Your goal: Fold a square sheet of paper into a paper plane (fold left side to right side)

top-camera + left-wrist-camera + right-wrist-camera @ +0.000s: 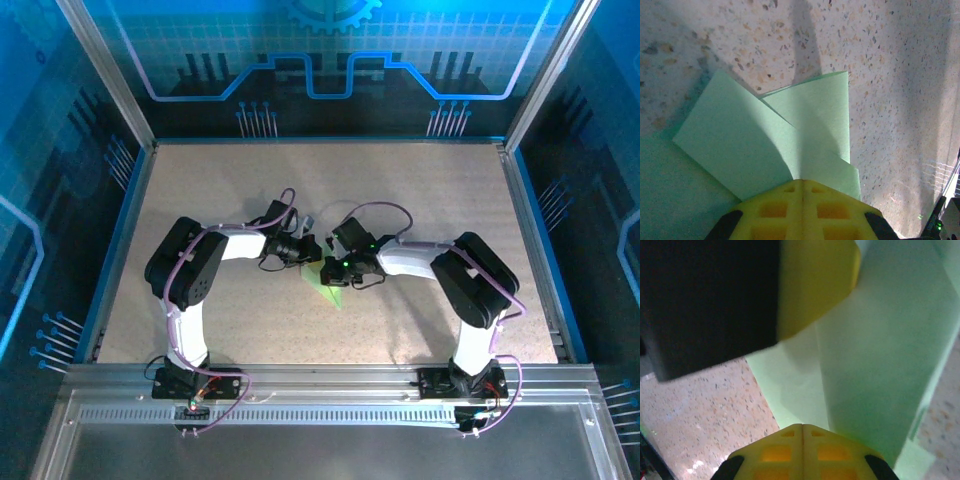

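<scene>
The pale green sheet of paper (331, 285) lies at the table's centre, folded into overlapping flaps, with a point toward the near edge. Both grippers meet over it. In the left wrist view my left gripper (802, 181) is shut, its yellow tips resting on the paper (740, 140) where two flaps cross, with paper most likely pinched between the jaws. My right gripper (802, 426) is also shut, and its tips sit on the paper (880, 365) beside a raised fold. One of the left gripper's yellow fingers (815, 285) and its black body hang just ahead of it. From above, the left gripper (311, 248) and right gripper (328, 267) nearly touch.
The speckled beige table (200, 180) is bounded by a blue rim (118, 250) and metal frame posts. The aluminium rail (320, 385) holding both arm bases runs along the near edge. Part of the right arm (945, 220) shows at the left wrist view's lower right corner.
</scene>
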Robot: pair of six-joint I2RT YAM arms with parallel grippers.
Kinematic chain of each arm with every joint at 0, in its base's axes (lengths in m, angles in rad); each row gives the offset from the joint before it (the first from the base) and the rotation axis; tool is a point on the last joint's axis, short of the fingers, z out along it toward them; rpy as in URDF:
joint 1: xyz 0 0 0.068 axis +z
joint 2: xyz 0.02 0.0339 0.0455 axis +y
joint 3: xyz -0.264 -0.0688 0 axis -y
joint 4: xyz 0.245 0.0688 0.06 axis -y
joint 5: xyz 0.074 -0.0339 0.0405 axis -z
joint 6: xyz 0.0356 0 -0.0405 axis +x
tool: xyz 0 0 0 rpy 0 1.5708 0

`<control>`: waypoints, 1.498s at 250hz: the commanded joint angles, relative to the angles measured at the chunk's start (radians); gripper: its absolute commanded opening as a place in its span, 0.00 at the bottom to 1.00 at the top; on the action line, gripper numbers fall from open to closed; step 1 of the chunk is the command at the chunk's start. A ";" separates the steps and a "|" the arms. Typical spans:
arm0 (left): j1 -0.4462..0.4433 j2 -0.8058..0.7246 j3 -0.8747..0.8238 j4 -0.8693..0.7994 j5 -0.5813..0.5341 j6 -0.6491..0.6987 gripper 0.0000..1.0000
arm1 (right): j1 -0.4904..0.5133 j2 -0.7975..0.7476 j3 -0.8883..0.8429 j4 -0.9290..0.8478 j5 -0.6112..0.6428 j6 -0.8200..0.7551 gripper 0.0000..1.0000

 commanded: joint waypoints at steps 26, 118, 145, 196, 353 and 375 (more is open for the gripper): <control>-0.007 0.046 -0.003 -0.061 -0.054 0.039 0.00 | -0.012 0.023 0.038 0.033 -0.002 0.004 0.00; -0.007 0.052 0.007 -0.075 -0.062 0.029 0.00 | -0.016 0.081 0.069 -0.068 0.011 -0.032 0.00; -0.007 0.052 0.008 -0.078 -0.068 0.025 0.00 | -0.015 0.074 0.041 -0.065 0.013 -0.027 0.00; -0.007 0.058 0.010 -0.087 -0.077 0.019 0.00 | -0.008 0.046 -0.005 -0.058 0.003 -0.023 0.00; -0.007 0.060 0.005 -0.086 -0.090 0.018 0.00 | 0.004 -0.040 -0.112 -0.073 -0.015 -0.019 0.00; -0.007 0.060 0.005 -0.087 -0.091 0.019 0.00 | 0.009 -0.052 -0.115 -0.079 -0.018 -0.020 0.00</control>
